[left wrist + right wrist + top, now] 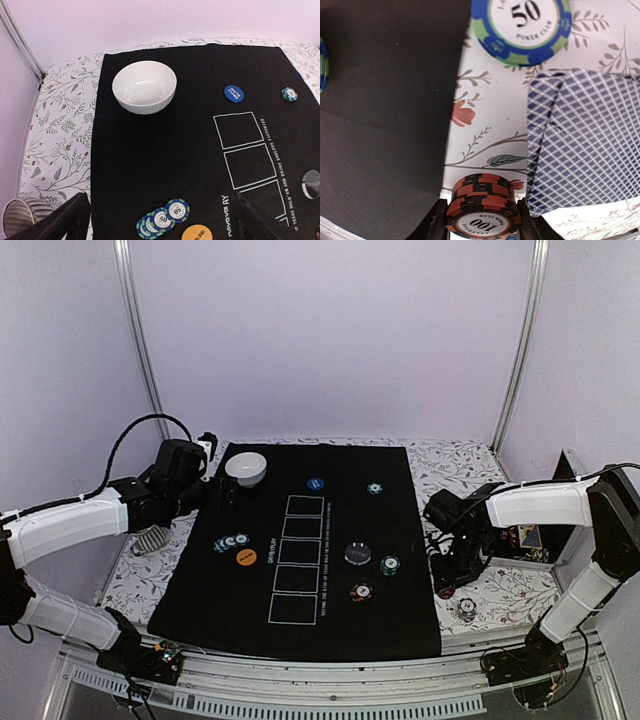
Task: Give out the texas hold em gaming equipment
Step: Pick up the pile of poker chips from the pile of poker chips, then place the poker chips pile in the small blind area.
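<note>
My right arm folds in from the right side of the table, with the wrist tipped steeply down over the flowered cloth (pixel 505 592), just off the right edge of the black mat (pixel 300 625). My right gripper (pixel 482 217) has narrowed onto a red-and-black chip stack (pixel 483 207) marked 100. A finger presses each side of the stack, which stands on the cloth right beside the mat's edge. Blue-backed cards (pixel 585 145) lie just beside it on the cloth, and a green-and-blue 50 chip (pixel 522 25) sits farther along the same edge.

My left arm reaches in from the left side toward the mat's far left corner. My left gripper (pixel 162 200) hangs above the mat, spread wide and holding nothing. The white bowl (pixel 145 87) is ahead of it, and a blue disc (pixel 233 93) lies out toward the mat's middle. Overlapping teal chips (pixel 162 218) and an orange disc (pixel 199 233) lie below the fingers.

From above, my own right wrist covers the red stack partly. The frame crops the cards on the right and the 50 chip at the top. The orange disc is cut off at the bottom edge. I can't identify the ribbed object (pixel 17 216) off the mat's left edge.
</note>
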Tool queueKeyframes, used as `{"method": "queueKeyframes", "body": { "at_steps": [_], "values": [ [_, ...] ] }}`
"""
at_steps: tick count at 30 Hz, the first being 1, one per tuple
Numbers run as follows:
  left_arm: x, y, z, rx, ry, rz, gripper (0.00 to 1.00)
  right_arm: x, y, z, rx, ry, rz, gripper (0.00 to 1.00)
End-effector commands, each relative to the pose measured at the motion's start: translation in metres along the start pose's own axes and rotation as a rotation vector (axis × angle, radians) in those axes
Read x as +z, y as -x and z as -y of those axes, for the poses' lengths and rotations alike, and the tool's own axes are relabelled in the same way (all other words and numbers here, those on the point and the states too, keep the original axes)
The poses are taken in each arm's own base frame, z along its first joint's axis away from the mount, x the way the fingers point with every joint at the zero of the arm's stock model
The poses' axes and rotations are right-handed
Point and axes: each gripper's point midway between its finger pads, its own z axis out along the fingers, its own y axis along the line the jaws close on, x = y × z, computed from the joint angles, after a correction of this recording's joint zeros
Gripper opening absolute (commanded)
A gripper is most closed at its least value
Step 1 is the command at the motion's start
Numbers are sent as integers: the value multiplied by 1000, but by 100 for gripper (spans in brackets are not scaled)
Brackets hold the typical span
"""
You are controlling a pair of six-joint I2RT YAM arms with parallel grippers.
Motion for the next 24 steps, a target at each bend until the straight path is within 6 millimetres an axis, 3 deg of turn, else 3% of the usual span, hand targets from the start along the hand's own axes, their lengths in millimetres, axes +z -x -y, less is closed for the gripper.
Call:
{"method": "queueKeyframes", "body": {
  "at_steps": [1,7,17,20,24],
  "values": [
    [-2,1,4,8,-10,5,98,0,5,5,1,-33,7,36],
    [-3,2,3,11,-6,8,98,-14,2,5,3,-28,5,13],
    [-3,0,3,9,-7,3,98,-66,17,-6,-40,16,50,8],
    [-3,0,3,8,-8,6,98,-84,44,-17,-83,37,122,7],
    [-4,3,5,4,-18,11,98,-105,105,-33,-145,21,240,7]
  ]
}}
